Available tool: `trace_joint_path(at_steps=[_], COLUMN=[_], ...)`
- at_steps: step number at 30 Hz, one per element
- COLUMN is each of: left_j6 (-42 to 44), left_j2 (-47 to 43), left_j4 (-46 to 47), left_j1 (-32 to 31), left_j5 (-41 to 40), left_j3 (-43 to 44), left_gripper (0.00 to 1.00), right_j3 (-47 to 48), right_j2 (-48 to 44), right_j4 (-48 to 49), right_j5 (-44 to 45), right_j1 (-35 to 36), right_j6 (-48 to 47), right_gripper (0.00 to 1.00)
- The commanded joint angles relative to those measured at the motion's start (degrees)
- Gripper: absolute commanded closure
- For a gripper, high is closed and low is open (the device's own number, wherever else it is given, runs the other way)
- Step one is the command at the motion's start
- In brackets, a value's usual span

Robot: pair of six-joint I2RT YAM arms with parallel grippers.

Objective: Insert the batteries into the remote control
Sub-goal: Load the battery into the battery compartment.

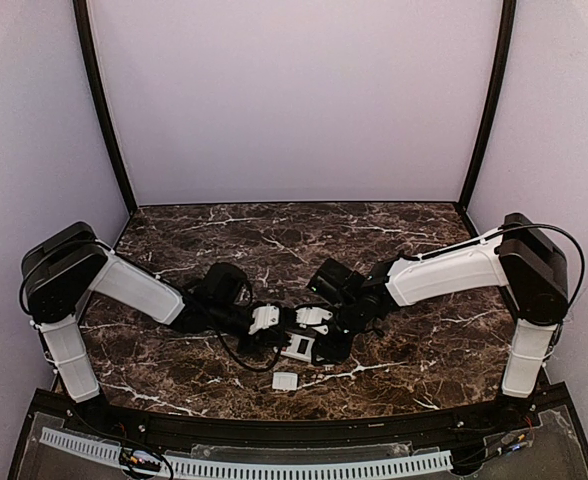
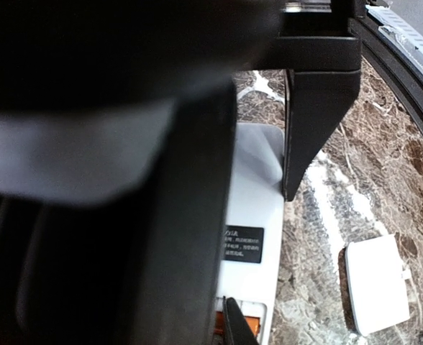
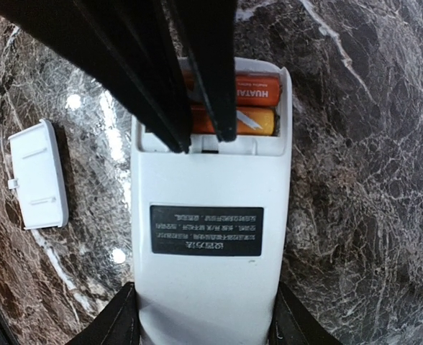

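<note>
The left pincer (image 3: 204,141) is seen with its fingers drawn almost together, and nothing is clamped between them; its dark fingertips (image 3: 227,133) are lowered into the open recess (image 3: 210,149) at one end of the remote control (image 3: 211,273); whether they press on anything there cannot be told. Just under and beside those fingertips the batteries (image 3: 258,90) are found, two orange cylinders laid side by side across the recess. The remote control is turned back up, and a dark label (image 3: 206,230) is carried on its white back, between the two pincers. Its other end is clamped by the right pincer (image 3: 206,320), one finger being set against each long edge. A small white cover (image 3: 39,176) is laid flat on the marbled tabletop (image 3: 370,180); it is placed just beside the right pincer, apart from the remote control, and on the near side of both pincers, toward the arm bases.
</note>
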Motion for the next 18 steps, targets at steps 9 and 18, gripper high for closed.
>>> trace_joint_path(at_steps=[9,18], left_j6=[6.55,7.29], left_j2=[-2.93,-1.58], left_j4=[-17.19,-15.73], left_j1=[-1.63,-3.86], left_j5=[-11.89,-11.17], left_j3=[0.03,0.72], left_gripper=[0.82,0.81], right_j3=[0.67,0.84], right_j2=[-1.85,-1.52], right_j4=[-0.33,-0.11], right_j5=[-0.17,-0.10], right_j1=[0.64,0.65], right_j6=[-0.77,-0.72], right_gripper=[1.00,1.00])
